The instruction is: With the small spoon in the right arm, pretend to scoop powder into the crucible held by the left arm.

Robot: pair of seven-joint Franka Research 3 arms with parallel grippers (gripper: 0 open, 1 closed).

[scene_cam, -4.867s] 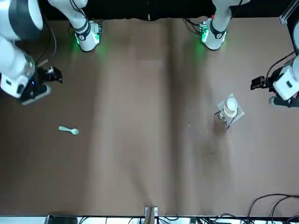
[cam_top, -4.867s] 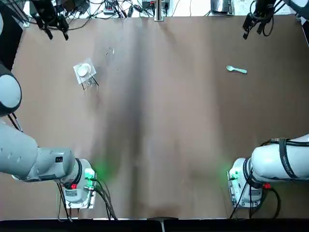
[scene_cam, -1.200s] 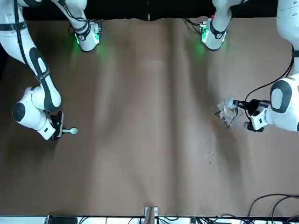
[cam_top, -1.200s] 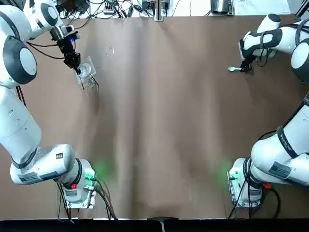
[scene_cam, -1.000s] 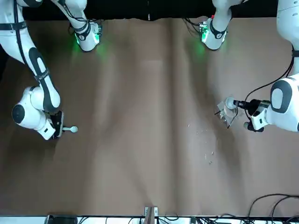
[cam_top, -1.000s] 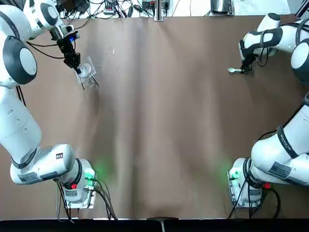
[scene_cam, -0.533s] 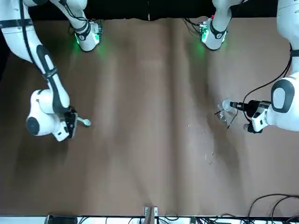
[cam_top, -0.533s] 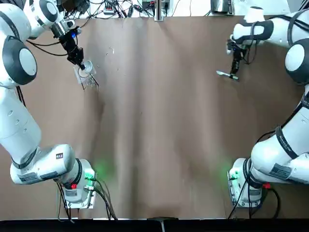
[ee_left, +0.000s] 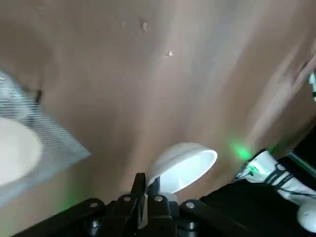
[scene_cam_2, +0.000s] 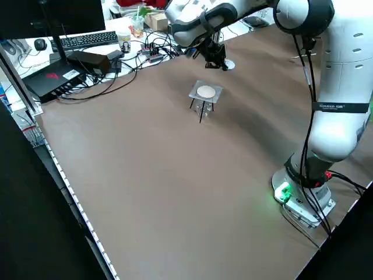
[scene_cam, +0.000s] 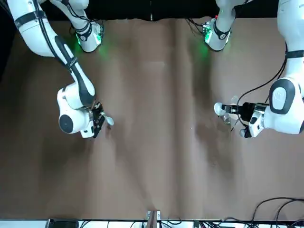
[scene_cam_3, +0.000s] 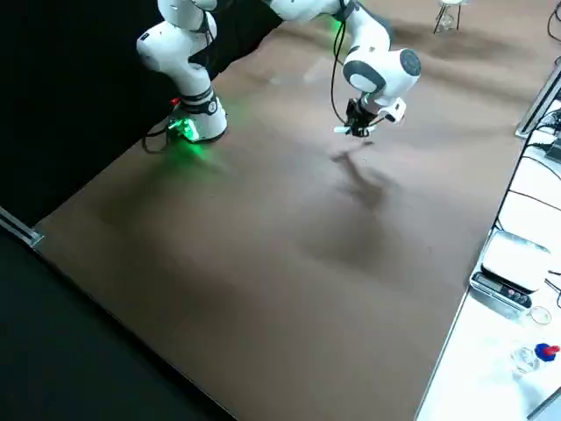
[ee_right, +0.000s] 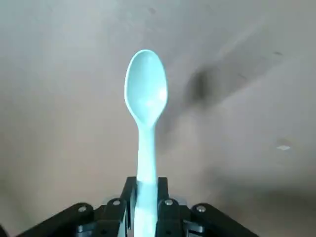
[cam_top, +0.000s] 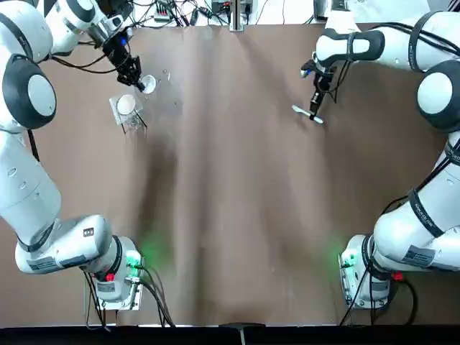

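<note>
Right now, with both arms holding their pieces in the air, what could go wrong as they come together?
The left end effector pinches the crucible only at its rim, so it could swivel or slip. The right end effector holds the spoon at the handle's end, so a small misalignment might knock the crucible. The mesh stand sits close to the left end effector and could be clipped.

Crucible (cam_top: 147, 84) left, near stand (cam_top: 126, 108); spoon (cam_top: 307, 113) right, seemingly aloft.
</note>
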